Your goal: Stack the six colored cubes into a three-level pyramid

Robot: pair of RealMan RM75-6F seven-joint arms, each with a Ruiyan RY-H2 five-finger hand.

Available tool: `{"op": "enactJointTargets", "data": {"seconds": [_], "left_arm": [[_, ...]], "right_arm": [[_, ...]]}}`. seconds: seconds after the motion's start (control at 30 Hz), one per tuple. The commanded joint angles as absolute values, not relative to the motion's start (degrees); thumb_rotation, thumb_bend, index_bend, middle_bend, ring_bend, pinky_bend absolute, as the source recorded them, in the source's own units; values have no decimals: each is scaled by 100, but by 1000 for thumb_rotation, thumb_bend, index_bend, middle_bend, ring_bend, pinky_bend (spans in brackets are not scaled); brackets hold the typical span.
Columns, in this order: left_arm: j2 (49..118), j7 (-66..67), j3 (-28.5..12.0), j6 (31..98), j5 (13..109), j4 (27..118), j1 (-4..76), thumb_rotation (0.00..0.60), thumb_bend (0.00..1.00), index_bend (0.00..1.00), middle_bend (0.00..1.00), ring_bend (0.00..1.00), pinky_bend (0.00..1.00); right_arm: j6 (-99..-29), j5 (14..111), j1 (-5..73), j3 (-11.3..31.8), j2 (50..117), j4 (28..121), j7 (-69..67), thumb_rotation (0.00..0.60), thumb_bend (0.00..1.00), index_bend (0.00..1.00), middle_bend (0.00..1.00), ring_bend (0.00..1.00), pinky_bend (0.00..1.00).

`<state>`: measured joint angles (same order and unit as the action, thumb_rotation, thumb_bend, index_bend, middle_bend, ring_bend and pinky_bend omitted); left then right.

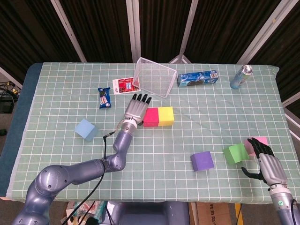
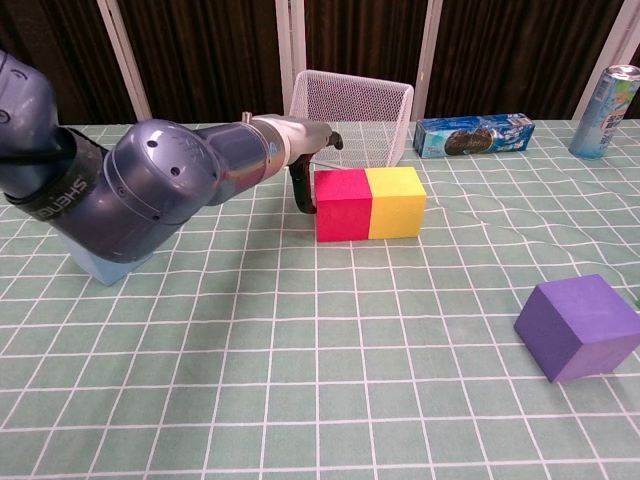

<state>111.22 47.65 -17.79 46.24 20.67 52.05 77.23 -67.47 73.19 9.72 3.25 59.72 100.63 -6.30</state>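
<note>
Dark slatted panels with pale metal struts close off the room behind the bench (image 1: 56, 154), which is covered by a green cloth ruled in white squares. Little of the pyramid exists yet, as far as can be judged. Going from the left edge: the light blue cube (image 1: 86, 129) sits alone, well apart from the rest. Toward the far edge lie a small blue snack packet (image 1: 104, 97) and a red and white card (image 1: 123, 85), beside a tipped wire basket (image 1: 154, 77). The left hand (image 1: 137, 109) rests flat against the left face of the red cube (image 1: 150, 116), its fingers (image 1: 142, 98) extended and close together, holding nothing; it looks to be nudging the cube rather than gripping it. The red cube touches the yellow cube (image 1: 166, 116), two blocks of a bottom row that needs three. The purple cube (image 1: 202, 161) stands toward the near edge, unplaced. Further right, a blue biscuit box (image 1: 197, 78) and a can (image 1: 240, 76) stand along the far edge. Near the right edge the green cube (image 1: 235, 153) and pink cube (image 1: 258, 143) sit side by side, with the right hand (image 1: 268, 165) just beside them, fingers loosely curled and empty. Four cubes and both upper levels remain.
</note>
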Motion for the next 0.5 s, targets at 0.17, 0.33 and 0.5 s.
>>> {"op": "enactJointTargets", "data": {"seconds": [0.17, 0.33, 0.5], "left_arm": [[11221, 4728, -1852, 4630, 2171, 5019, 7718, 600, 312, 0, 0, 0, 33], [11294, 4723, -1900, 4559, 2216, 4872, 7725, 600, 312, 0, 0, 0, 33], [11352, 4728, -1931, 4490, 2265, 4746, 7726, 600, 312, 0, 0, 0, 33]], "right_arm": [[-6739, 7307, 975, 325, 5969, 10071, -619, 600, 303, 0, 0, 0, 0], [-6744, 7301, 972, 327, 5968, 10073, -609, 600, 304, 0, 0, 0, 0], [-6740, 7286, 973, 329, 5971, 10073, -600, 600, 304, 0, 0, 0, 0]]}}
